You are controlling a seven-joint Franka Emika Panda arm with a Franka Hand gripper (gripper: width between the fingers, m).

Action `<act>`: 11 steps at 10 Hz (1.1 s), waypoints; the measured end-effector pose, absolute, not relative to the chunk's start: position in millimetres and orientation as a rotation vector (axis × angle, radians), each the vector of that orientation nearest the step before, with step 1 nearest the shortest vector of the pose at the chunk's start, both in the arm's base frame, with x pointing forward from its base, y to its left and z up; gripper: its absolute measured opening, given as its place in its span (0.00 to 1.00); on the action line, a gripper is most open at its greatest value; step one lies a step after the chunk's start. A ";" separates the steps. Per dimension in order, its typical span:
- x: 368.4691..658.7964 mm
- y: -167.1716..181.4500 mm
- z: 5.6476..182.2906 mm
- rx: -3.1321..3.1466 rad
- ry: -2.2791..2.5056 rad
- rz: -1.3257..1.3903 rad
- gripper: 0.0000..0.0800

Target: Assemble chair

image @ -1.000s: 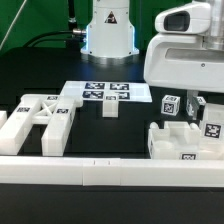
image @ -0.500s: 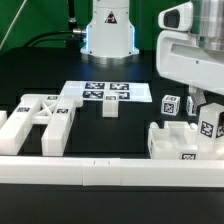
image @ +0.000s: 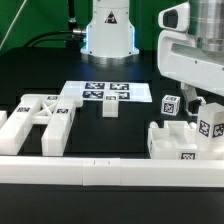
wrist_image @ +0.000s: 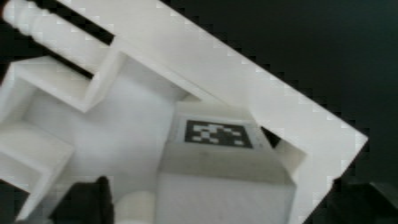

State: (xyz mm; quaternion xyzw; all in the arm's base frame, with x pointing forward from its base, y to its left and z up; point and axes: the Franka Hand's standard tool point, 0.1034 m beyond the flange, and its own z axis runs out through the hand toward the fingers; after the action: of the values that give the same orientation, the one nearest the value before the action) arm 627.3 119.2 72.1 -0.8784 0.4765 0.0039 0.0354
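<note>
My gripper (image: 204,108) hangs over the chair parts on the exterior view's right. In the wrist view my gripper (wrist_image: 226,200) stands open, its dark fingertips (wrist_image: 89,200) on either side of a white chair part with a square tag (wrist_image: 221,134), with gaps showing on both sides. In the exterior view that tagged part (image: 211,127) stands upright by a white frame piece (image: 180,146). A tagged cube (image: 170,103) stands just behind. The X-braced side frame (image: 40,115) lies on the left. A small cube (image: 110,108) sits mid-table.
The marker board (image: 105,92) lies flat at the back centre, before the robot base (image: 108,30). A long low white border rail (image: 100,176) runs along the front edge. The table top is black.
The gripper has turned on the spot. Since half a second ago it has barely moved. The upright tagged part has turned; the other parts lie as before.
</note>
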 end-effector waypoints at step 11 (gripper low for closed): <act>625.0 132.2 74.2 -3.070 0.114 -0.051 0.81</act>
State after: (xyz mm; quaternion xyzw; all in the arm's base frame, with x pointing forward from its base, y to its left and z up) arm 625.0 132.2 74.2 -0.9986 0.0371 -0.0167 0.0346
